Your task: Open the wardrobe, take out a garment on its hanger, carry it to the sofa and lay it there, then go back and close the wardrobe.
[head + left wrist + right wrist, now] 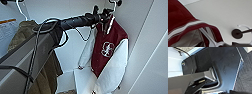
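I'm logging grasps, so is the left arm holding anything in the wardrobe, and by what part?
Cannot be told for sure: the left gripper is up at the neck of the hanger carrying the maroon jacket, but its jaws are hidden.

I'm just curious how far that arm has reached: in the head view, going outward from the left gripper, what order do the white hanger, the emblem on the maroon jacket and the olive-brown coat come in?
1. Hanger: right at the left gripper, by the collar.
2. Emblem: below it, on the jacket's chest.
3. Olive-brown coat: farthest, across the wardrobe on the picture's left.
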You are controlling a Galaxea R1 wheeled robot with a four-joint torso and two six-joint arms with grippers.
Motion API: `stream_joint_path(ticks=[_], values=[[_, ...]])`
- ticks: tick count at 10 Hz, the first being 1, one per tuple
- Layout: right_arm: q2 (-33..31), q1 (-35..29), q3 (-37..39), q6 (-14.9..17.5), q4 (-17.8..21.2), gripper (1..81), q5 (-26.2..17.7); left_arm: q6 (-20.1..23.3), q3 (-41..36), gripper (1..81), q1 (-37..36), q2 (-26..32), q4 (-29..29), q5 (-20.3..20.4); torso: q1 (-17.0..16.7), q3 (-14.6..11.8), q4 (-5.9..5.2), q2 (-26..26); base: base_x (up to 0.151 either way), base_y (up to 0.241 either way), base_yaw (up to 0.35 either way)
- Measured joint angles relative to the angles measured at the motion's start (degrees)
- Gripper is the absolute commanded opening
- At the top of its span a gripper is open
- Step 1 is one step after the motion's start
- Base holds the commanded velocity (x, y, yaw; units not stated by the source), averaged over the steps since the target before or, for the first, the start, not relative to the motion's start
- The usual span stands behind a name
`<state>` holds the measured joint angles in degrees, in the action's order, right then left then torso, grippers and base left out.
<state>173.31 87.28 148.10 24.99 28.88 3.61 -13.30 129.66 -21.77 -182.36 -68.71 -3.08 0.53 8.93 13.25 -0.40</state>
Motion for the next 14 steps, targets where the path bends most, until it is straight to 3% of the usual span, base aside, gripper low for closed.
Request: stream_joint_path(ticks=[9,14], values=[[0.00,-0.02,0.00,0.00,0.00,81.1,0.00,0.02,-1.40,81.1,-0.66,0.30,2.28,2.60,0.00,0.00,0.00,0.00,0.000,0.000,0.000],[0.00,-0.05,0.00,0.00,0.04,81.1,0.00,0.07,-6.31,81.1,-1.07,0.57,2.50,5.32,0.00,0.00,0.00,0.00,0.000,0.000,0.000]])
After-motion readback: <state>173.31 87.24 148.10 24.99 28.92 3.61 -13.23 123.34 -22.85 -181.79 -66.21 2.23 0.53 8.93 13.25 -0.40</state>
